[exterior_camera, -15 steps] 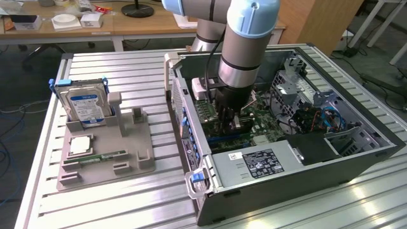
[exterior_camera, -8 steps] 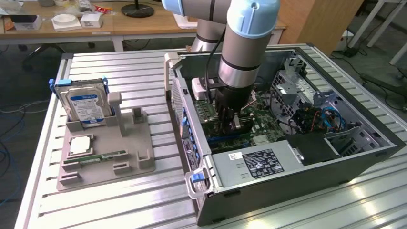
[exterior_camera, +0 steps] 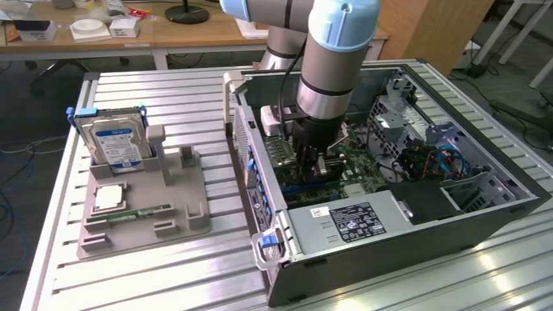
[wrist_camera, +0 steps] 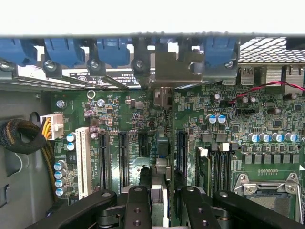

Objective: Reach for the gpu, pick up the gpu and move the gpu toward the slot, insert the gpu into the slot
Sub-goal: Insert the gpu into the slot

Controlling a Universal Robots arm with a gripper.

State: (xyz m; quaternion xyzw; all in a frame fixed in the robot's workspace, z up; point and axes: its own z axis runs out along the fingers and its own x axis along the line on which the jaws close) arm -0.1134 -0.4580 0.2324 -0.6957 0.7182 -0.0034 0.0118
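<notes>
Slatted aluminium table (exterior_camera: 155,278) fills the exterior view, with wooden desks (exterior_camera: 181,35) along the top of the frame. At centre right lies the open computer case (exterior_camera: 415,220). At left a grey holder (exterior_camera: 142,223) carries the hard drive (exterior_camera: 116,142) upright and the memory stick (exterior_camera: 129,213) lying flat.

The arm reaches down into the case at frame centre, with the gripper (exterior_camera: 311,165) low over the green motherboard (wrist_camera: 138,112). In the wrist view the gpu (wrist_camera: 161,179) is seen edge-on between the black fingers (wrist_camera: 138,207), which seem pinched against it. The card stands along the slot (wrist_camera: 162,151), a blue strip mostly hidden beneath it. Whether it is fully seated is unclear. The processor socket (wrist_camera: 269,186) sits apart.
</notes>
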